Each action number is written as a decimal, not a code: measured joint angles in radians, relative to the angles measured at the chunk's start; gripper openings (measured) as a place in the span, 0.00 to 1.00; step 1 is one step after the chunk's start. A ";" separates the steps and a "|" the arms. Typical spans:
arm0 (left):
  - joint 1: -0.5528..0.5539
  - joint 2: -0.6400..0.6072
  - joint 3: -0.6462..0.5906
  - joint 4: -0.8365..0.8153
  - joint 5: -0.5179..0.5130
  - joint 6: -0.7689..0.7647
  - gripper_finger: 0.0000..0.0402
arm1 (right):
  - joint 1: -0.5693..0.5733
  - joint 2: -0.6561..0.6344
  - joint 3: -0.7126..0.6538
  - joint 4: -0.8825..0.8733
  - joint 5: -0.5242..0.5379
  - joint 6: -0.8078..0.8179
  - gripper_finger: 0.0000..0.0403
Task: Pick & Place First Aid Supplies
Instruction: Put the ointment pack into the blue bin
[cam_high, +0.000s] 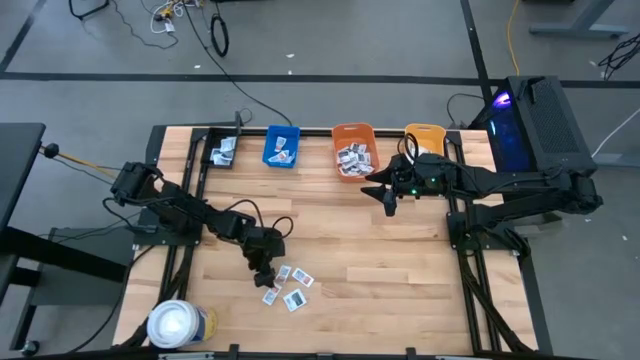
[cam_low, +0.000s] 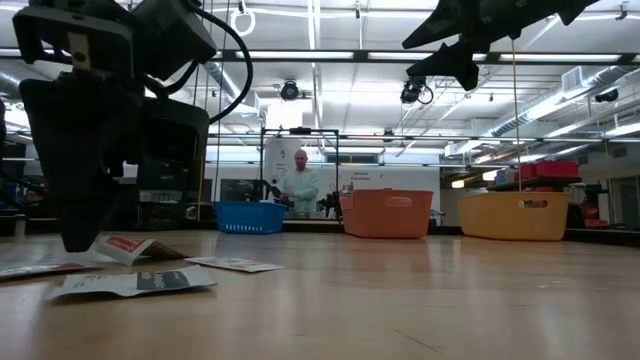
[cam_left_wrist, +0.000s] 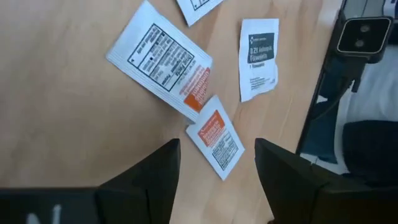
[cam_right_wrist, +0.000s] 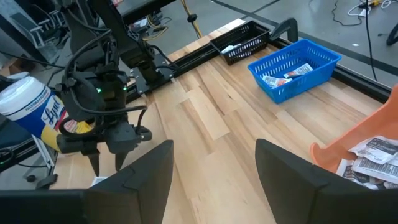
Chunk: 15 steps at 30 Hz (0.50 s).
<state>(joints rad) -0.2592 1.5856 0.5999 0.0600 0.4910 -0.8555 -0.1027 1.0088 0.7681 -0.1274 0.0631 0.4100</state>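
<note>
Several small white first aid packets lie flat on the wood near the table's near edge. In the left wrist view one is large with black and orange print, one has dark print, and a small one has orange print. My left gripper is open and low over the table, pointing down, its fingers on either side of the small orange-print packet without touching it. My right gripper is open and empty, raised high in front of the orange bin.
Along the far edge stand a black tray, a blue bin, the orange bin holding packets, and a yellow bin. A white wipes canister stands at the near left corner. Bare wood lies between the packets and the bins.
</note>
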 joint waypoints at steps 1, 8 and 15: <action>0.000 0.000 0.000 0.000 0.000 -0.006 0.53 | 0.000 0.000 0.000 0.000 0.000 -0.001 0.57; 0.000 0.000 0.000 0.004 -0.058 -0.102 0.53 | 0.000 0.000 0.000 0.000 0.000 0.000 0.57; 0.000 0.000 0.000 0.009 -0.087 -0.208 0.53 | 0.000 0.000 0.000 0.000 0.000 -0.004 0.57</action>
<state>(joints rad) -0.2592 1.5856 0.5999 0.0688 0.4042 -1.0634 -0.1025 1.0088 0.7681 -0.1276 0.0631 0.4062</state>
